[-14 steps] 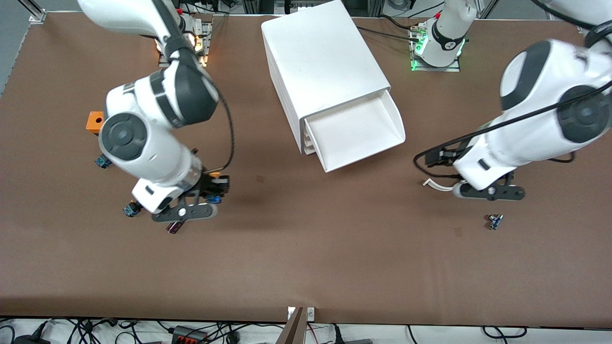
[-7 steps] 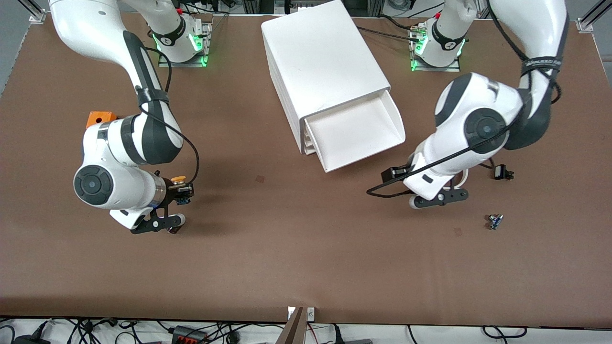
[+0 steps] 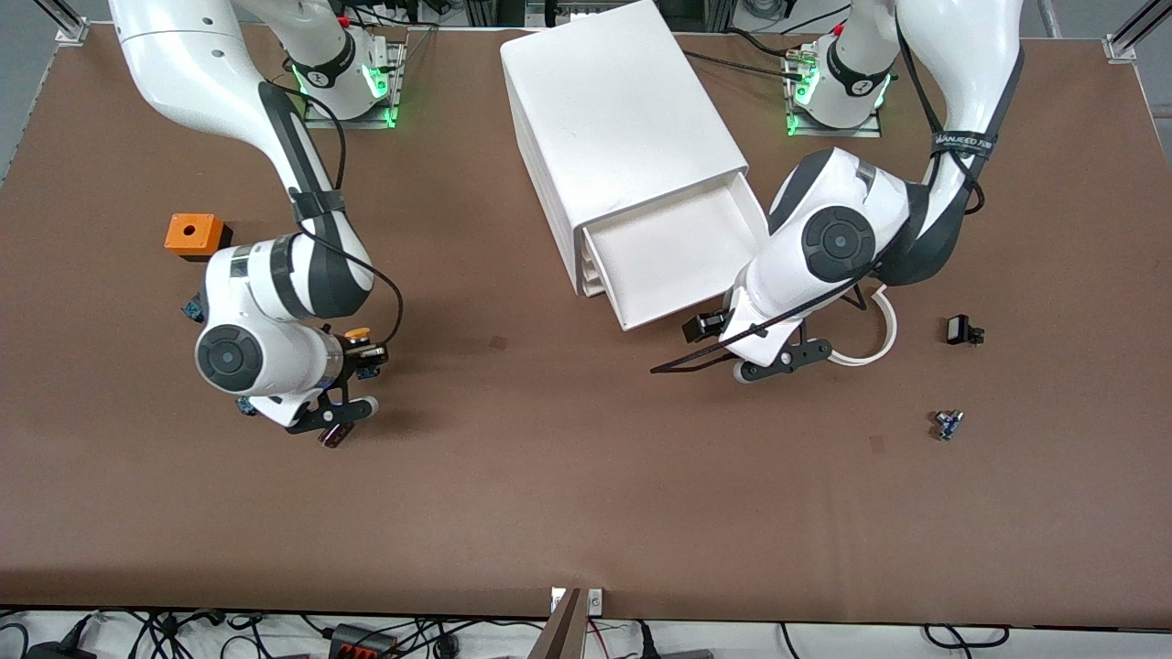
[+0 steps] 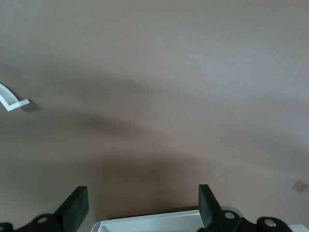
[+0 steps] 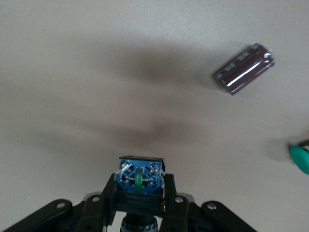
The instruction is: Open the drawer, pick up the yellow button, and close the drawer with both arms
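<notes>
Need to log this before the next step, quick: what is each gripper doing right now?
Left gripper: open, empty, at the open top white plastic drawer's front.
Right gripper: shut on the yellow-orange-capped, black-and-blue push button.

Top drawer (image 3: 678, 256) pulled open, yellow-capped button (image 3: 359, 340) in right end effector (image 3: 352, 361)

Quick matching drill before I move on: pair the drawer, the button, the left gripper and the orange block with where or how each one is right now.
Things:
1. drawer
2. button
3. left gripper
4. orange block

States:
A. open, high over the table at the pulled-out front of the white tray
B. resting on the table toward the right arm's end
C. pulled out of the cabinet, nothing visible inside
D. clamped in the right gripper, above the table

Pairs: 1-C, 2-D, 3-A, 4-B
</notes>
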Motion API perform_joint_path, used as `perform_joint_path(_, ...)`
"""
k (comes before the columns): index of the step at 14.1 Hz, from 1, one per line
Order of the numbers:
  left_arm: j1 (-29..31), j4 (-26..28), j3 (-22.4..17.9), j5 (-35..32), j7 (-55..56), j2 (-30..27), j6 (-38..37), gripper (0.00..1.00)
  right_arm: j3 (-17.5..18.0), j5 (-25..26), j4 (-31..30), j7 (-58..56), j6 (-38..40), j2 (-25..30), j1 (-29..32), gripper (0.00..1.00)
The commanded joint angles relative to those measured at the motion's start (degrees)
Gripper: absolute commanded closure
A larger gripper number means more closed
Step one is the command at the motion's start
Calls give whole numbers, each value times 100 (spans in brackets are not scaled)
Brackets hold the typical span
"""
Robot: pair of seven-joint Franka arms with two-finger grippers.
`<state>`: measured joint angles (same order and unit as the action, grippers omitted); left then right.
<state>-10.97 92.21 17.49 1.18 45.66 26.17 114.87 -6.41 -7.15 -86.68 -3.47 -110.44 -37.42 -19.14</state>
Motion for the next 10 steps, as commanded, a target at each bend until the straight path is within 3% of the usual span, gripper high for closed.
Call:
perform_joint_path(1, -19, 481, 192, -162, 320, -323, 97, 0, 34, 64, -533, -110, -521, 86, -37, 100)
perform_joint_path(10, 68, 1255, 843, -145, 373, -719, 18, 0, 43, 12, -596, -31, -953, -328, -2, 100)
